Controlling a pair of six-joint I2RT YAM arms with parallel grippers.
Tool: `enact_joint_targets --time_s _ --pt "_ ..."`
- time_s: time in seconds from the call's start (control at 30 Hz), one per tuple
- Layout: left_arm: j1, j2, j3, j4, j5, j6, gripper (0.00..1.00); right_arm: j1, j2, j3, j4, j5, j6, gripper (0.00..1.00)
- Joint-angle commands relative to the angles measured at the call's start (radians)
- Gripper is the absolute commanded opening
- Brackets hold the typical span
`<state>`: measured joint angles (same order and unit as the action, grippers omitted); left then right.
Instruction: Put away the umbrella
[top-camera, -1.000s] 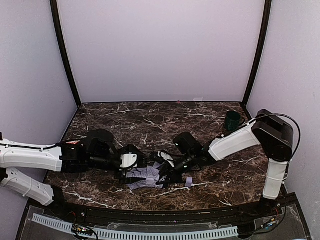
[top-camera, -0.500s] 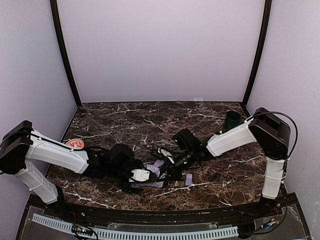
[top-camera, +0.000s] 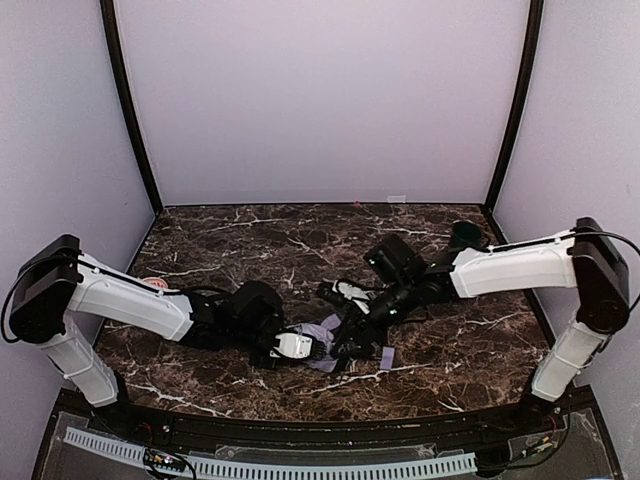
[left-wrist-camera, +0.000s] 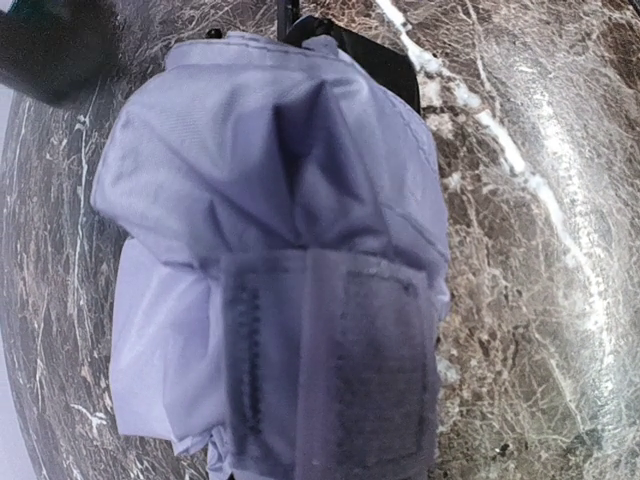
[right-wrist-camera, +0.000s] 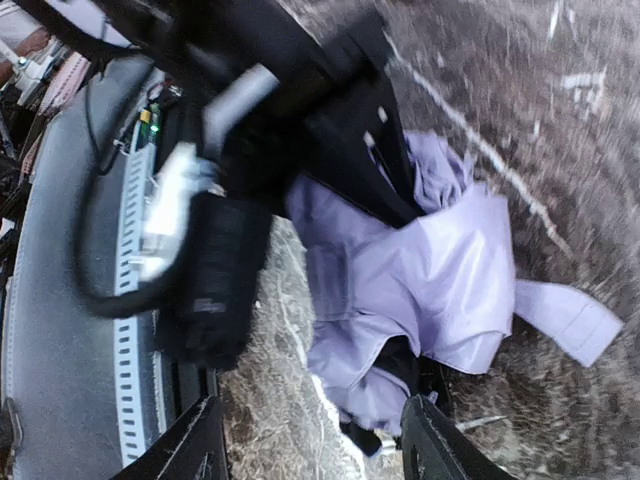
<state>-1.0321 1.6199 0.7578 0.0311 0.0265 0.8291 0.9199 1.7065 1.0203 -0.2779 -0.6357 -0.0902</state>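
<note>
The umbrella (top-camera: 328, 330) lies collapsed and crumpled on the marble table, lavender fabric outside with black lining and ribs showing. My left gripper (top-camera: 303, 345) is at its left edge. In the left wrist view the fabric (left-wrist-camera: 280, 200) drapes over both fingers, whose dark shapes show through close together with a fold between them. My right gripper (top-camera: 352, 333) hovers over the umbrella's right side. In its wrist view the gripper (right-wrist-camera: 315, 450) stands open, fingers wide apart on either side of the fabric's (right-wrist-camera: 440, 270) lower edge, touching nothing.
The umbrella's closing strap (top-camera: 386, 357) trails to the right on the table. A dark green cup (top-camera: 463, 238) stands at the back right corner. A red-and-white item (top-camera: 150, 285) peeks out behind the left arm. The table's front rail (top-camera: 300, 425) is close by.
My right gripper has opened and let go of the fabric, its arm stretching out lower. My left gripper slid right onto the umbrella and closed on the fabric.
</note>
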Motion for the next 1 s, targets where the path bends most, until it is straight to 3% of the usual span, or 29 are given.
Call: enact_joint_targets --time_s 0.0,0.13,0.2,0.27,0.37,0.5,0.63,0.97 --pt "-0.019 0.051 -0.099 -0.2 -0.004 0.066 0.0 -0.042 -0.275 -0.003 -0.094 0.013 -0.171 0.62" --pt "-0.06 -0.007 -0.145 -0.149 0.015 0.12 0.0 -0.081 -0.458 -0.097 0.15 0.225 -0.205 0.66" --pt "-0.082 -0.032 -0.155 -0.136 0.037 0.135 0.0 -0.086 -0.508 -0.165 0.32 0.302 -0.185 0.78" --pt "-0.091 -0.041 -0.166 -0.129 0.071 0.15 0.0 -0.087 -0.504 -0.186 0.379 0.298 -0.209 0.87" --pt "-0.102 -0.019 -0.162 -0.148 0.078 0.161 0.0 -0.088 -0.415 -0.124 0.257 0.283 -0.247 0.86" --pt "-0.119 0.008 -0.164 -0.144 0.061 0.171 0.0 -0.08 -0.196 -0.021 -0.002 0.175 -0.279 0.67" --pt "-0.129 0.002 -0.164 -0.146 0.062 0.164 0.0 -0.078 0.04 0.138 -0.215 0.172 -0.196 0.66" --pt "-0.137 -0.018 -0.167 -0.147 0.041 0.165 0.0 -0.078 0.316 0.384 -0.409 0.132 -0.241 0.61"
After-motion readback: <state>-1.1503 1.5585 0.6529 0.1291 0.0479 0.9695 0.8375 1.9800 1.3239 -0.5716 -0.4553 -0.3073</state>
